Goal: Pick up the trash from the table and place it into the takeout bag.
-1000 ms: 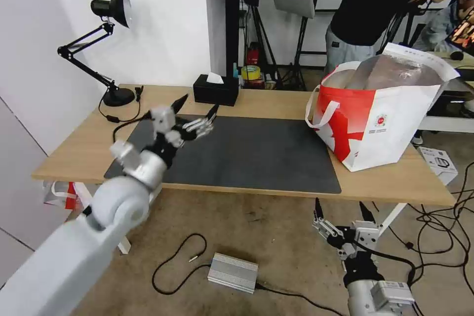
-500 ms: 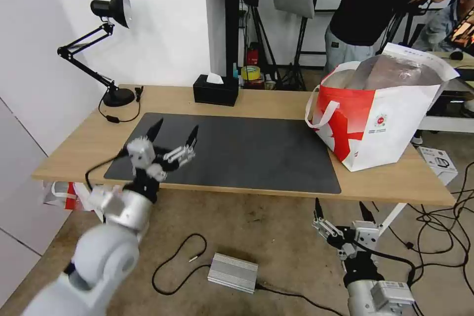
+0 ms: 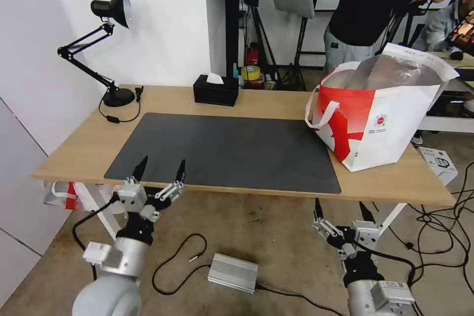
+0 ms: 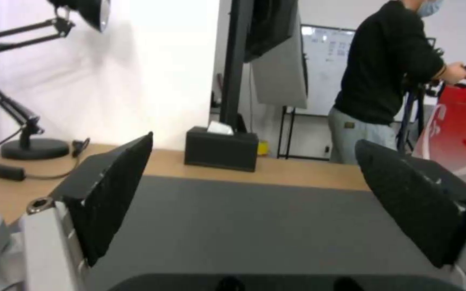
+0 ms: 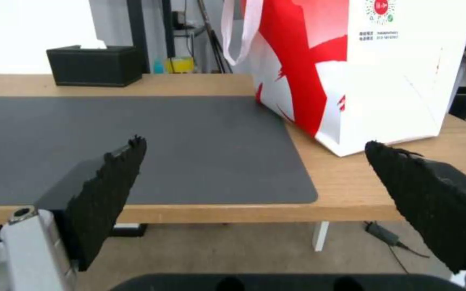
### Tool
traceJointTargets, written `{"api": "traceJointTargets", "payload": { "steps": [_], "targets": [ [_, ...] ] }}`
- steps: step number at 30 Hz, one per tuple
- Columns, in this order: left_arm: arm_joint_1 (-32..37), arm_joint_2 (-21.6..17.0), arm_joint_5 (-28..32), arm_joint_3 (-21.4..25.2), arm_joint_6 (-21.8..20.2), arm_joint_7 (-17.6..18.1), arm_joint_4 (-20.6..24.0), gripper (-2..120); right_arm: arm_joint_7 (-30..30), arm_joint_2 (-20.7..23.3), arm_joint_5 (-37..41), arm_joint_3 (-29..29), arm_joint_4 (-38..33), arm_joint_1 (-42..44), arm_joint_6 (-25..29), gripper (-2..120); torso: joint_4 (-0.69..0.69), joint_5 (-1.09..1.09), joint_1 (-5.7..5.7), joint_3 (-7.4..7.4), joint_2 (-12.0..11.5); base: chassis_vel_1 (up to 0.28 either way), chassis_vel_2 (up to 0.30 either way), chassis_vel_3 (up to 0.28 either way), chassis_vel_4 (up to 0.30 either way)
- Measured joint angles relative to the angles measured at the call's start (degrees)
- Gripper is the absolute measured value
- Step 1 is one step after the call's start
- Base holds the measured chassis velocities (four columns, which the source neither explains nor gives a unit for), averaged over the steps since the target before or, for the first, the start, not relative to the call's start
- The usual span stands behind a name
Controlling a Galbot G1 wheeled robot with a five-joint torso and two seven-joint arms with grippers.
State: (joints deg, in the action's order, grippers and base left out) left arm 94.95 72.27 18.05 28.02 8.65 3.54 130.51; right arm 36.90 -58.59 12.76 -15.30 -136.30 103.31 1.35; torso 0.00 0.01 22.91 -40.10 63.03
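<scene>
The takeout bag [image 3: 380, 118], red and white with white straps and foil lining, stands on the right end of the table [image 3: 266, 98]. The trash is out of view; the dark grey mat [image 3: 237, 150] lies bare. My left gripper [image 3: 162, 168] is open and holds nothing, raised above table height at the table's near edge by the mat's front left corner. My right gripper [image 3: 340, 206] is held open above table height, just off the near edge, in front of the bag. In the left wrist view the left gripper [image 4: 253, 141] faces across the mat, with the bag [image 4: 465, 117] beyond. The right gripper [image 5: 255, 142] faces the bag [image 5: 352, 72].
A black desk lamp [image 3: 111, 49] stands at the table's far left corner, its cord trailing beside the mat. A black tissue box [image 3: 215, 90] sits at the back edge. On the floor lie a silver box [image 3: 233, 272], cables and a small carton [image 3: 438, 163].
My left arm has drawn back and down from above the mat's left part to the table's near edge, its gripper open throughout. The right arm has not moved.
</scene>
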Motion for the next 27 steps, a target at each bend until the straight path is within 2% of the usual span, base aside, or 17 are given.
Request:
{"api": "traceJointTargets", "payload": {
  "steps": [15,27],
  "targets": [
    [3.2,2.5,-2.6,-0.6,2.2,0.0,-1.1,100,0.0,0.0,0.0,0.0,0.0,0.0,0.0,100,0.0,0.0,0.0,0.0,0.0,0.0,0.0,0.0,0.0],
    [3.7,2.7,-2.8,-0.4,3.3,0.0,-2.0,100,0.0,0.0,0.0,0.0,0.0,0.0,0.0,100,0.0,-0.01,0.01,0.0,0.0,0.0,0.0,0.0,0.0]
  ]
}}
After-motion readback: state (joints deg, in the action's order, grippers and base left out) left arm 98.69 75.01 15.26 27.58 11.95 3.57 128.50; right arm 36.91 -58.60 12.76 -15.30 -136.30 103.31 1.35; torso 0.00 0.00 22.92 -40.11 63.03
